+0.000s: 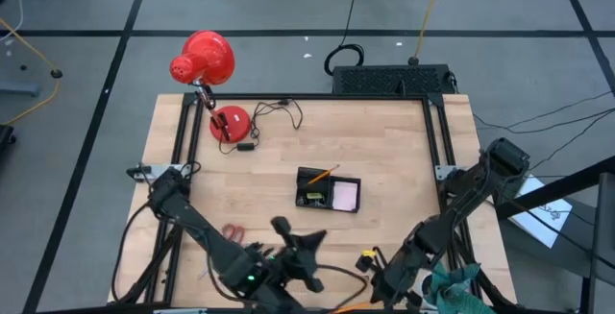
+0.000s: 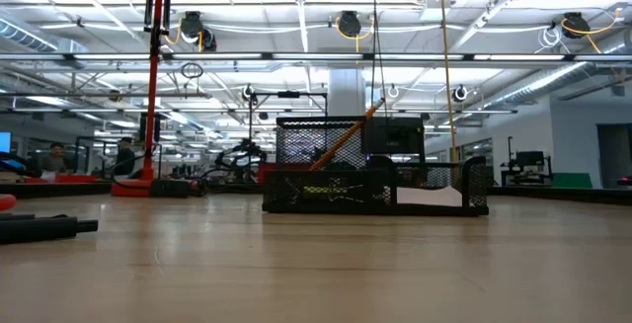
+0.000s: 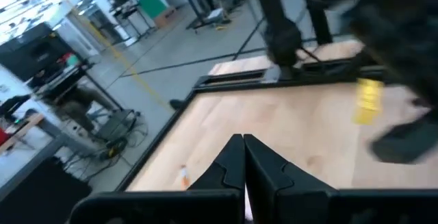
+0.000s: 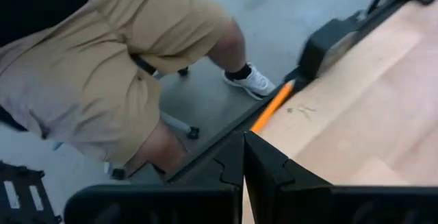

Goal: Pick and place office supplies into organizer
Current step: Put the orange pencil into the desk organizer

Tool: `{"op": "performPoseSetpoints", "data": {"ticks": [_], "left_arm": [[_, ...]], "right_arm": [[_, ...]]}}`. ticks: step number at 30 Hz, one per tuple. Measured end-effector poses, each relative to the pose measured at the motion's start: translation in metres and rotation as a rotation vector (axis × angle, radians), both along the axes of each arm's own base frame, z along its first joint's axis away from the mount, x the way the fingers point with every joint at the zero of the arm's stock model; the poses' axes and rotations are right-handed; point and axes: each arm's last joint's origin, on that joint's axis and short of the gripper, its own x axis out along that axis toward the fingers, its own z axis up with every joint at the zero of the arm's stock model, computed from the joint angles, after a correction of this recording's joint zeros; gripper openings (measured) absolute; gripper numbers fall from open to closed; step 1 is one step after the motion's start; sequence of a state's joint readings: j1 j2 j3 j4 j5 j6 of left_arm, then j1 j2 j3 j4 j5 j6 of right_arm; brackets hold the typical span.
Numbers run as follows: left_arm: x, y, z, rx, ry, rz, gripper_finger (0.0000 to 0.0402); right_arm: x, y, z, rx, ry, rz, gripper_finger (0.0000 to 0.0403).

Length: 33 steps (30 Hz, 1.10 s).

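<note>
The black organizer [image 1: 329, 191] [image 2: 375, 180] stands mid-table with an orange pencil [image 2: 341, 140] leaning out of it and a pink pad [image 1: 345, 195] in one compartment. Red-handled scissors [image 1: 233, 230] lie flat on the table to its near left. A small yellow piece [image 1: 366, 254] [image 3: 368, 101] is on my right arm, by its gripper. Another orange pencil [image 4: 274, 106] [image 1: 354, 305] lies at the table's near edge. My left gripper [image 1: 317, 239] [image 3: 243, 148] hovers shut between the scissors and the yellow piece. My right gripper [image 1: 377, 280] [image 4: 243, 145] is shut above the near edge, close to that pencil.
A red desk lamp [image 1: 204, 60] with its round base [image 1: 229, 122] and cord stands at the far left. A black box with cables [image 1: 389, 79] sits beyond the far edge. A person in khaki shorts [image 4: 116, 66] is just past the near edge. Black frame rails [image 1: 437, 132] border the table.
</note>
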State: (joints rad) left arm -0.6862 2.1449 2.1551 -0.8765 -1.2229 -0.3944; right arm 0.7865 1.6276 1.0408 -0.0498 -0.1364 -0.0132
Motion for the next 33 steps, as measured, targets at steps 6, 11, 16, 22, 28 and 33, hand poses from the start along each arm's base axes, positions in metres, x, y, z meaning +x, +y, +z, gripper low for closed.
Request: {"op": "performPoseSetpoints", "data": {"ticks": [6,11,16,22,28,33], "left_arm": [[-0.023,0.001,0.006,-0.012,0.059,-0.043,0.0002],[-0.022,-0.002,-0.025,-0.026,0.146,-0.112,0.0003],[-0.025,0.014,-0.045,-0.091,0.075,-0.108,0.0004],[-0.030,0.033,-0.056,-0.182,-0.037,-0.184,0.0003],[-0.035,0.044,-0.056,-0.212,-0.111,-0.214,0.0002],[-0.035,0.046,-0.053,-0.216,-0.119,-0.210,0.0002]], "right_arm": [[0.000,0.017,-0.022,-0.014,0.006,0.040,0.0000],[0.001,0.027,-0.032,0.027,0.003,0.101,0.0000],[-0.001,0.034,-0.042,0.021,0.002,0.123,0.0000],[-0.004,0.039,-0.060,0.002,0.054,0.175,0.0000],[-0.001,0.041,-0.079,-0.041,0.083,0.139,0.0000],[0.000,0.042,-0.093,-0.046,0.126,0.112,0.0000]]}}
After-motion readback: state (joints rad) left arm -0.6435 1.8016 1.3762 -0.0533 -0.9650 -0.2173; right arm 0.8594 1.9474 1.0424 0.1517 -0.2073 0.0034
